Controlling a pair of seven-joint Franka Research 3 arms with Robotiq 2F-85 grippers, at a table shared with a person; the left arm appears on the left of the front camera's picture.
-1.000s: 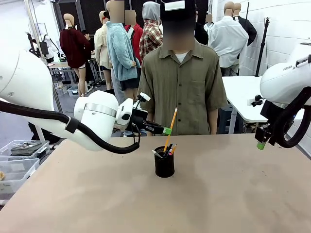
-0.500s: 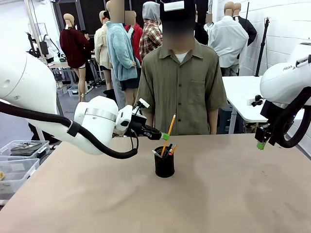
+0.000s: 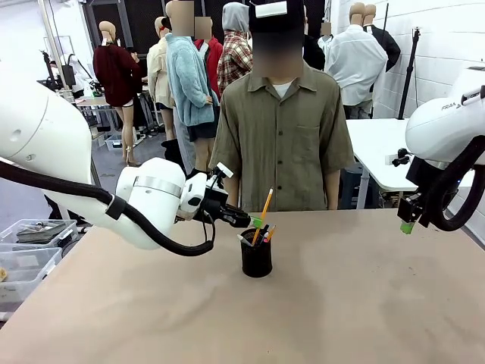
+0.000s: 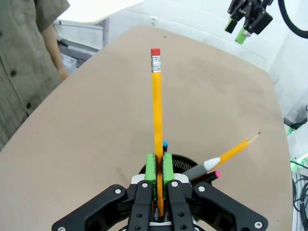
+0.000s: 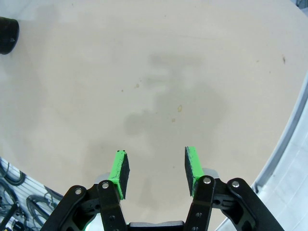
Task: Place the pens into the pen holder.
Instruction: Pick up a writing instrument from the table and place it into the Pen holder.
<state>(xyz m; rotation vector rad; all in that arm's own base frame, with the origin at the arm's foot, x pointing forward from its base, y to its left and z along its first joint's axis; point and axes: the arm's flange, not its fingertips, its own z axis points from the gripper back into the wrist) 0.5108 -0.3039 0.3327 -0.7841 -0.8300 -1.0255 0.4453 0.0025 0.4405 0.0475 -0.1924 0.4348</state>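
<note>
Standing behind pen holder (image 3: 256, 258): person (image 3: 282, 129); table (image 3: 341, 303) around bare.

Even, bright overhead indoor light, no hard glare. Table (image 3: 364, 303) evenly lit; pen holder (image 3: 256, 258) casts only a faint soft shadow toward the near edge. Front view sharp in the foreground, background slightly soft. Both wrist views show wide-angle bending at the table edges. Right wrist view: mottled darker patches mid-table, slightly washed out near the far edge.
</note>
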